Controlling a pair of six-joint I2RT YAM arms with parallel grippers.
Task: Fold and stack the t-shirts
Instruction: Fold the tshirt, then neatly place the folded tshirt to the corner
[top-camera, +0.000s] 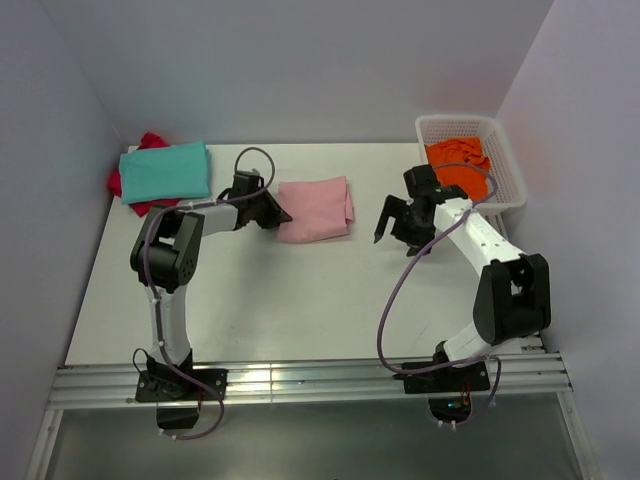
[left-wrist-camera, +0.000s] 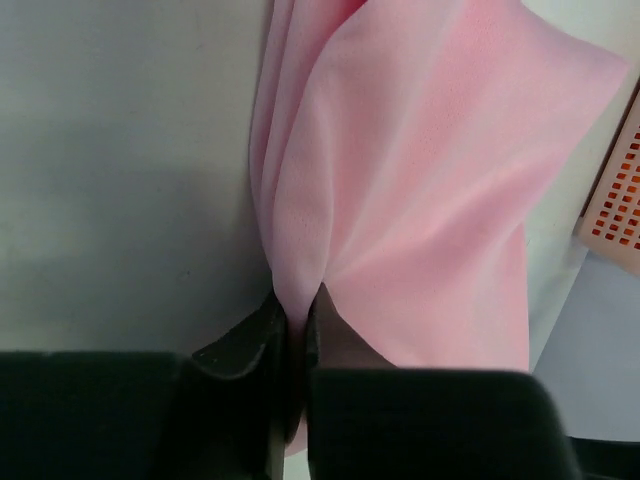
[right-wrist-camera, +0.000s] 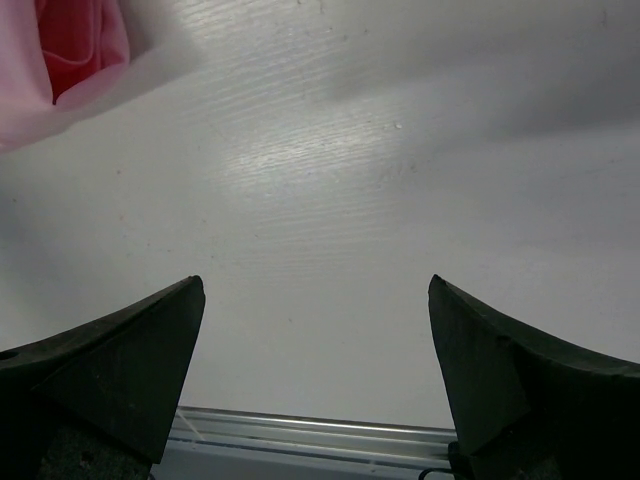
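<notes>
A folded pink t-shirt (top-camera: 315, 208) lies in the middle of the white table (top-camera: 300, 300). My left gripper (top-camera: 283, 216) is shut on its left edge; in the left wrist view the cloth (left-wrist-camera: 400, 190) is pinched between the black fingers (left-wrist-camera: 250, 345). A folded teal t-shirt (top-camera: 166, 170) lies at the back left on top of a red one (top-camera: 150, 141). My right gripper (top-camera: 392, 222) is open and empty above bare table to the right of the pink shirt, whose corner shows in the right wrist view (right-wrist-camera: 60, 60).
A white basket (top-camera: 505, 160) at the back right holds an orange t-shirt (top-camera: 458, 160). Grey walls close in the left, back and right. An aluminium rail (top-camera: 300, 380) runs along the near edge.
</notes>
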